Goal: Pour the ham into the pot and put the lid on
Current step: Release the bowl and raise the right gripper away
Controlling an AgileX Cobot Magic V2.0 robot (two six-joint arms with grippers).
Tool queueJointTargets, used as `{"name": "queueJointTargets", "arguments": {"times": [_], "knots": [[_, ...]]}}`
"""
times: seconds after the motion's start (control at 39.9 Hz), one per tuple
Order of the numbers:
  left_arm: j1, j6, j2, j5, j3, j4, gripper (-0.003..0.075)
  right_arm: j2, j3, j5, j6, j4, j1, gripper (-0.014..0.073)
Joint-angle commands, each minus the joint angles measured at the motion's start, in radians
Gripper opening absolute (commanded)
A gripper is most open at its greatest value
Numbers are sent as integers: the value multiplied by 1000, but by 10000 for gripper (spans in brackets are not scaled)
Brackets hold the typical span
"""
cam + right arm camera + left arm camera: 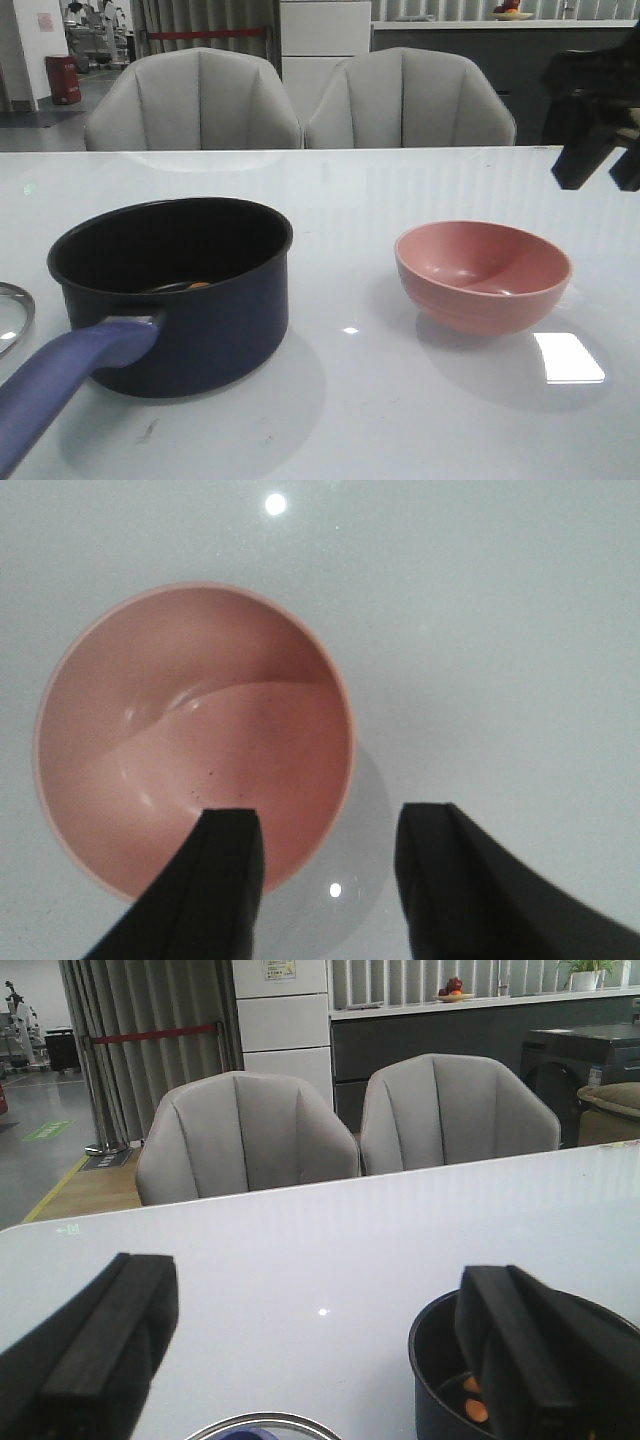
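The pot [180, 300] is a deep, dark navy saucepan with a matte black inside and a long, smooth blue-purple handle running off toward the near left corner of the table [350, 420]. A few flat orange rounds of ham [199, 285] lie on its bottom, more plainly seen in the left wrist view. At the table's left edge only a sliver of the lid [12, 318] shows: a curved steel rim around clear glass, lying flat, just beside the handle. Toward the right sits a pink bowl [483, 274], round, smooth and faintly glossy, its hollow bare, well apart from the pot. The left gripper [310, 1360] hangs above the lid and pot with its blocky black fingers spread wide, holding nothing. The right gripper [325, 880] hovers over the bowl's rim, its dark tapered fingers apart and empty. The tabletop is glossy white and mirrors ceiling lights. Two grey padded chairs [300, 100] stand at the far edge, with curtains and a dark counter behind.
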Motion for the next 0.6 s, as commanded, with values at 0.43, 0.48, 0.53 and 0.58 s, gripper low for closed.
{"name": "queueJointTargets", "arguments": {"times": [0.43, 0.48, 0.53, 0.58], "knots": [[-7, -2, 9, -78, -25, -4, 608, -732, 348, -269, -96, 9, 69, 423], [-7, -2, 9, -78, -25, -4, 608, -815, 381, -270, -97, 9, 69, 423], [-7, -2, 9, -78, -25, -4, 608, -884, 420, -271, -97, 9, 69, 423], [-7, -2, 9, -78, -25, -4, 608, -949, 457, -279, -98, 9, 69, 423]]}}
